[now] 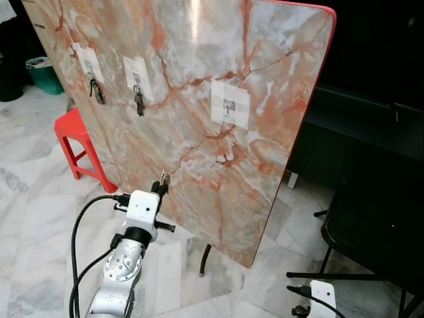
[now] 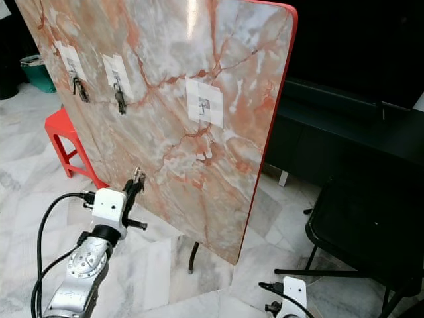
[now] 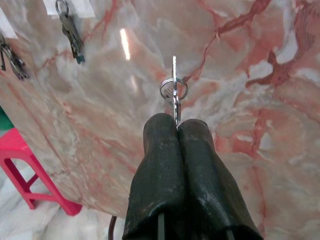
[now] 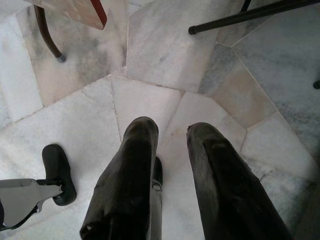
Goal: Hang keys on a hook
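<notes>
My left gripper (image 1: 161,183) is raised in front of the lower part of an upright marble board (image 1: 199,126) and is shut on a key with its ring (image 3: 174,89), which sticks out past the fingertips (image 3: 161,125). Three white patches with hooks are on the board. The left hook (image 1: 91,74) and the middle hook (image 1: 138,87) each carry a bunch of keys. The right hook (image 1: 229,106) is bare, up and to the right of my left gripper. My right gripper (image 4: 170,130) hangs low over the floor, open and holding nothing.
The board is a tilted tabletop with a red rim, on dark legs (image 1: 205,260). A red stool (image 1: 78,142) stands at its left, a green bin (image 1: 44,73) behind. Dark furniture (image 1: 371,218) fills the right side. The floor is pale marble tile.
</notes>
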